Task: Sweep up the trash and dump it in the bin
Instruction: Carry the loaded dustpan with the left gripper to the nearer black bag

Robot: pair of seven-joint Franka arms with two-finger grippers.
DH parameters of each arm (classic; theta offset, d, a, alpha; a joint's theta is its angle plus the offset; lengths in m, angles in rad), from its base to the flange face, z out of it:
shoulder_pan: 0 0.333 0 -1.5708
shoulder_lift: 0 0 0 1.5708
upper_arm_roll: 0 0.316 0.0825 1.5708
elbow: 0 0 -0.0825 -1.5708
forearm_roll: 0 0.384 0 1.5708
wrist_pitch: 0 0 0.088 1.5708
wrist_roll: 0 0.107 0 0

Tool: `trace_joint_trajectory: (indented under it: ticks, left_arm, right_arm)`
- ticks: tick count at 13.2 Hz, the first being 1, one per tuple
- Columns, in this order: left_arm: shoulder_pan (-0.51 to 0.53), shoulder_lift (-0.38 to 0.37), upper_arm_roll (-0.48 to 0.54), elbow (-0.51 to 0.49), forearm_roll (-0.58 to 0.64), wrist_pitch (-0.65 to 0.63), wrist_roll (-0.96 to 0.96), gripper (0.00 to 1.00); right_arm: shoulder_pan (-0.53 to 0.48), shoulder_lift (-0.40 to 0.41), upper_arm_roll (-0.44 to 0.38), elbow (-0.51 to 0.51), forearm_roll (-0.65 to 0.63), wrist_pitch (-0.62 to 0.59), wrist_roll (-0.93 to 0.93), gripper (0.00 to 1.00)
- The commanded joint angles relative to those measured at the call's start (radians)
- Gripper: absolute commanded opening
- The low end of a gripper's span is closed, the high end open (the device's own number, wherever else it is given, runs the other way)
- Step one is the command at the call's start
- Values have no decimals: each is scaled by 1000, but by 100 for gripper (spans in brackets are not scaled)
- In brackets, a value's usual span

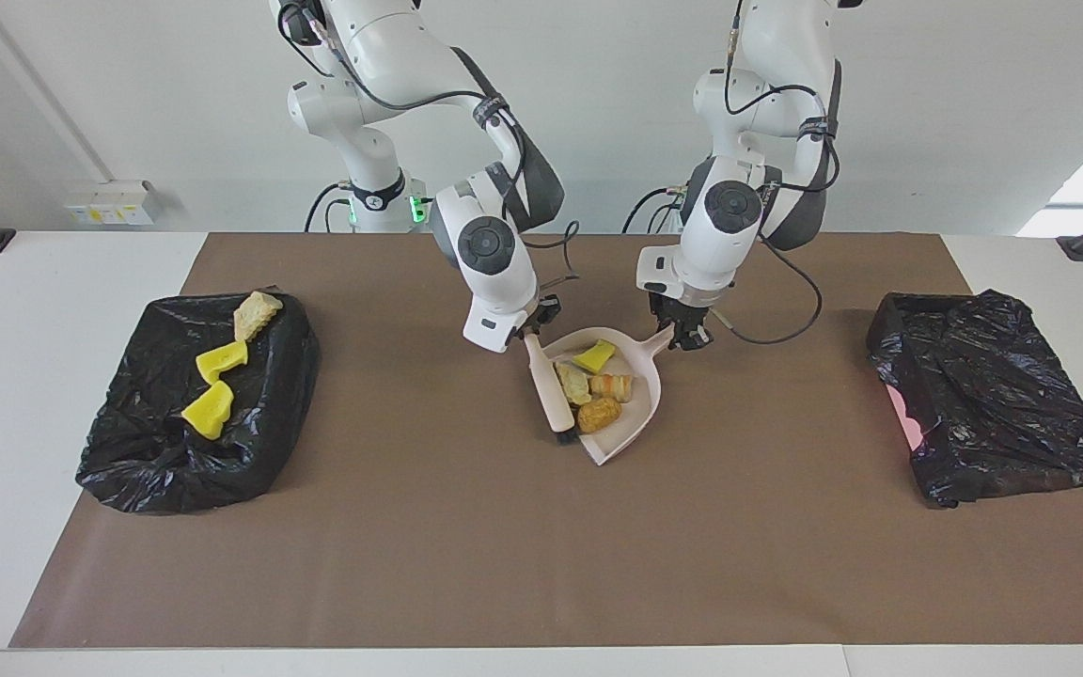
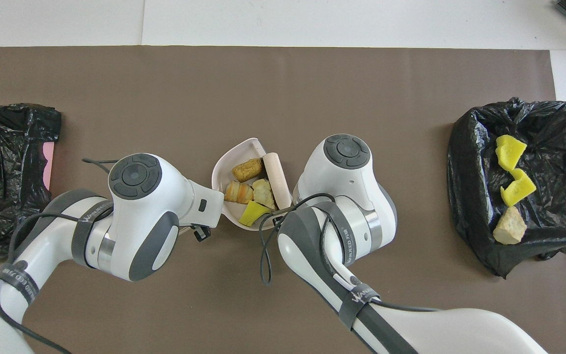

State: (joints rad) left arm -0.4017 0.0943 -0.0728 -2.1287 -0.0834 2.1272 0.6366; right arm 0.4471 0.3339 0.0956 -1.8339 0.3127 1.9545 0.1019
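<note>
A: Where is the trash?

B: Four pieces lie in the pale pink dustpan at the middle of the brown mat: a yellow chunk nearest the robots, a tan lump and a striped bread piece side by side, and an orange-brown roll by the pan's open lip. Three more lie in the black-lined bin toward the right arm's end: two yellow chunks and a tan lump.

A: Which way do things point?

B: The brush has its long axis running away from the robots, its handle end up at the gripper and its dark bristle end at the pan's open edge, touching the tan lump. The dustpan's handle points toward the robots; its mouth faces the right arm's end.

A: The grippers?

B: The right gripper has its fingers closed on the brush handle. The left gripper has its fingers clamped on the dustpan handle.

A: And the room?

B: A white table carries the mat, against a white wall. A second black-lined bin, with some pink showing, sits toward the left arm's end.
</note>
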Motion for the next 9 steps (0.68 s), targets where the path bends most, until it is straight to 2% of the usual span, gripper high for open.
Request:
trace_joint_trajectory:
  ticks: [1, 2, 5, 7, 9]
  left_arm:
    - [-12, -24, 8, -11, -12, -1, 0, 0]
    - [-12, -22, 10, -5, -12, -4, -5, 0]
    - [-14, -22, 8, -5, -12, -4, -129, 0]
    - [-13, -22, 10, -2, -12, 3, -172, 0]
    - [1, -33, 11, 19, -13, 0, -210, 0]
  right_arm:
    - [-34, -4, -7, 10, 25, -3, -27, 0]
    - [-57, -9, -11, 15, 19, -14, -22, 0]
    - [-114, -88, -14, 10, -38, -83, 16, 0]
    - [-107, -143, -5, 10, -114, -139, 114, 0]
    - [-70, -191, -5, 5, -132, -195, 220, 0]
